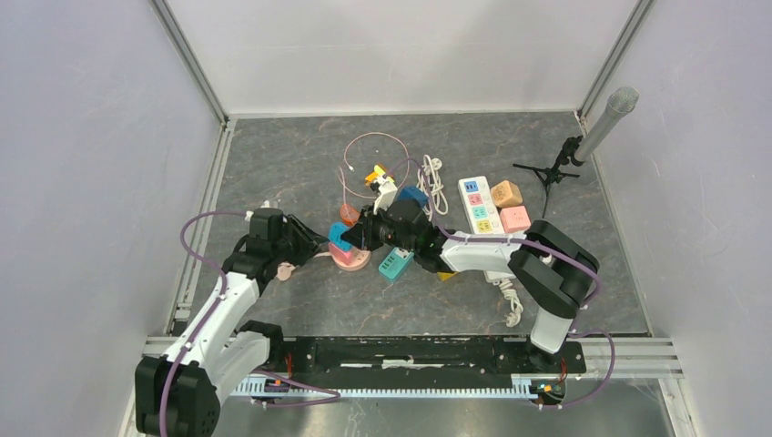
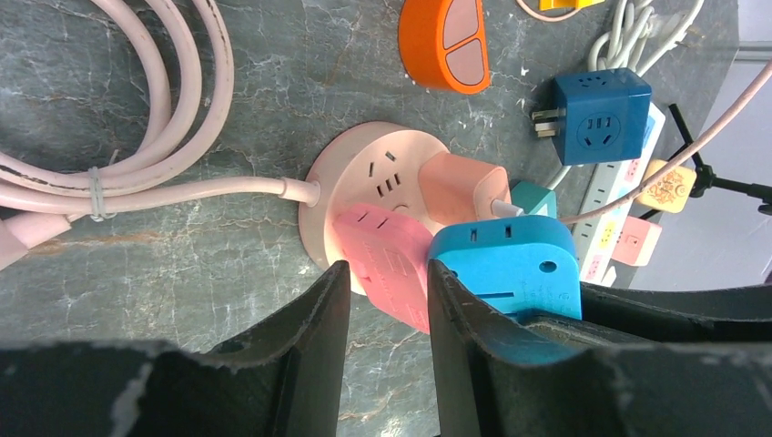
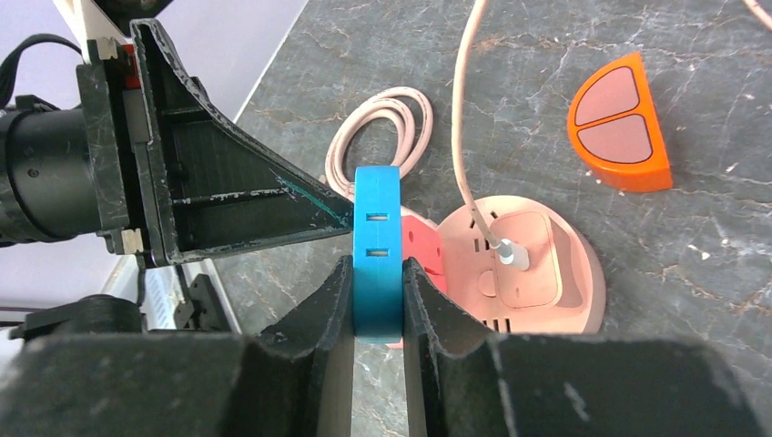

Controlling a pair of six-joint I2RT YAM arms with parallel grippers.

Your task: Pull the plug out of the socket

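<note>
Round socket (image 2: 364, 177) sat mid-table, coiled cable (image 2: 164, 109) to its left. Charger (image 2: 460, 187) and flat adapter (image 2: 387, 264) sat on the socket, plug (image 3: 377, 250) just beside the adapter. Half-round piece (image 2: 446, 41) lay behind; cube adapter (image 2: 596, 114) and power strip (image 1: 479, 205) lay right.

table (image 2: 182, 300): dark grey, marbled with pale veins
round socket (image 2: 364, 173): soft pink, its cable (image 2: 209, 188) the same pink
blue plug (image 3: 377, 246): bright sky blue
pink plug (image 2: 387, 259): deeper rose
charger (image 2: 460, 187): peachy pink
half-round block (image 2: 446, 41): orange, two dusty-pink panels
cube adapter (image 2: 596, 109): darker, deep blue
</note>
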